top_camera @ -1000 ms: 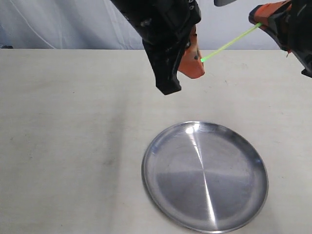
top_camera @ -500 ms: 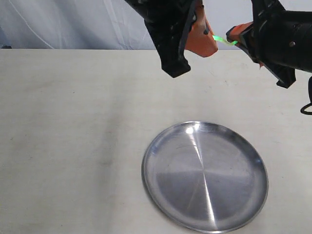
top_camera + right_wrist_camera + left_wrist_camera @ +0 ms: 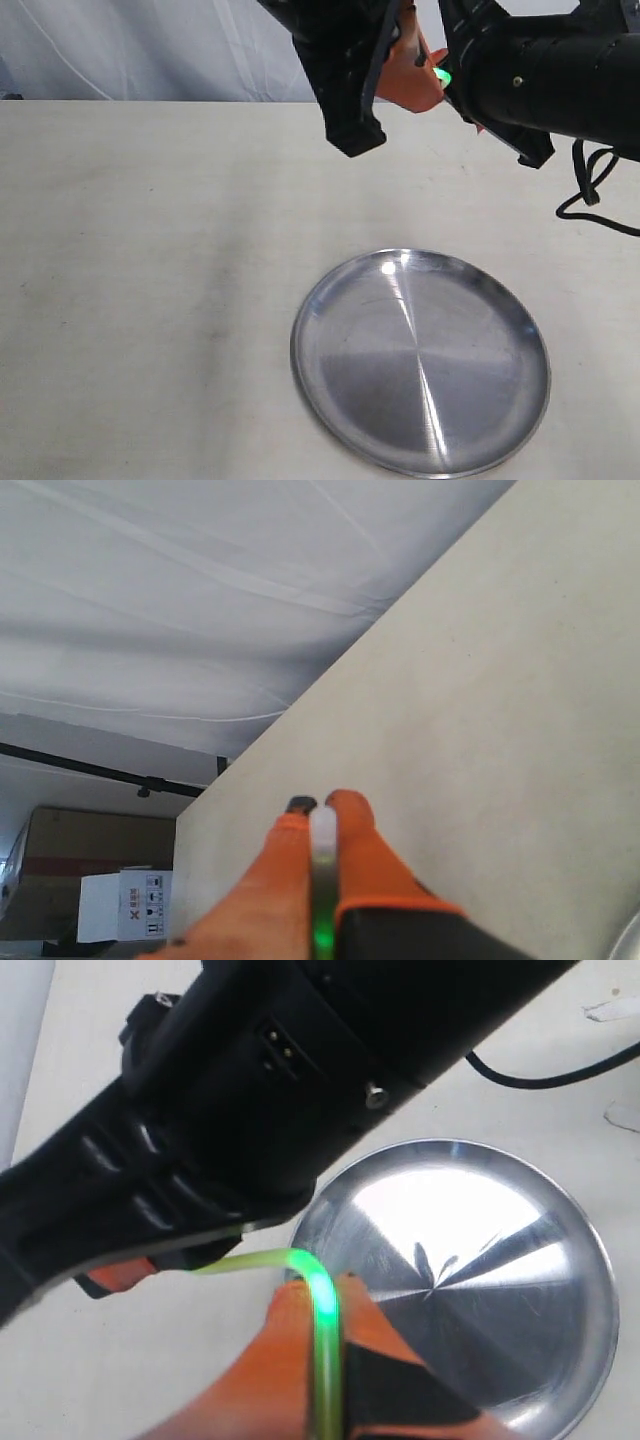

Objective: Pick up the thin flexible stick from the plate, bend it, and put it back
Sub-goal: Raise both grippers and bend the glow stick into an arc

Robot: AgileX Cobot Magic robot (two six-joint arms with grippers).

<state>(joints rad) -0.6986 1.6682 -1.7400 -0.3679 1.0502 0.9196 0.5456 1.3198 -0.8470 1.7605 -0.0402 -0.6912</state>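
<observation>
Clamping the left gripper (image 3: pixel 325 1390) tight on one end of the thin flexible stick (image 3: pixel 318 1290) and pinching the right gripper (image 3: pixel 322 900) tight on the other end, releasing nothing. Holding the stick up in the air, above and behind the plate (image 3: pixel 470 400), clear of the table (image 3: pixel 150 250) and touching neither. Bending it into a sharp arc: in the left wrist view, running straight out between the orange fingers (image 3: pixel 285 1360), then curling hard over toward the right arm's black housing (image 3: pixel 300 1080). Crowding the two grippers almost tip to tip in the exterior view, showing only a small green glint between them. Judging the bend largely made and the return not yet begun. Placing the plate straight down and toward the camera from both grippers, neither clearly nearer. Probably needing to ease the ends apart along the stick's long axis before lowering, and risking a springy flick when letting one end go.
</observation>
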